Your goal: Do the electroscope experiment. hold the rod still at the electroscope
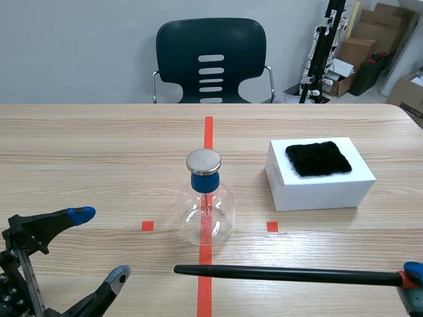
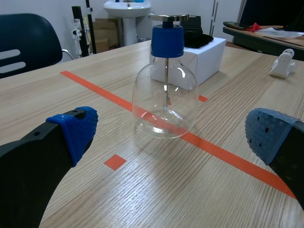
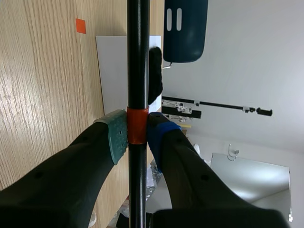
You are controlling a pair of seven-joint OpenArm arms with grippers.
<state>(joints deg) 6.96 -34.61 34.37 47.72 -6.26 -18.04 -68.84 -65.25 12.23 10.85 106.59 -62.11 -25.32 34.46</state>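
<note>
The electroscope (image 1: 207,206), a clear glass flask with a blue stopper and a round metal disc (image 1: 203,160) on top, stands on the orange tape line at mid-table. My right gripper (image 1: 411,282), at the near right edge, is shut on a long black rod (image 1: 284,273). The rod lies level, and its free end is in front of the flask, apart from it. In the right wrist view the pads of the right gripper (image 3: 137,134) clamp the rod (image 3: 137,57) at an orange band. My left gripper (image 1: 100,244) is open at the near left, and the flask (image 2: 165,102) stands ahead of the left gripper (image 2: 173,135).
A white box (image 1: 320,190) with a black fur patch (image 1: 318,158) on its top sits right of the flask. A dark chair (image 1: 211,61) stands behind the far table edge. Cardboard boxes and a stand are at the back right.
</note>
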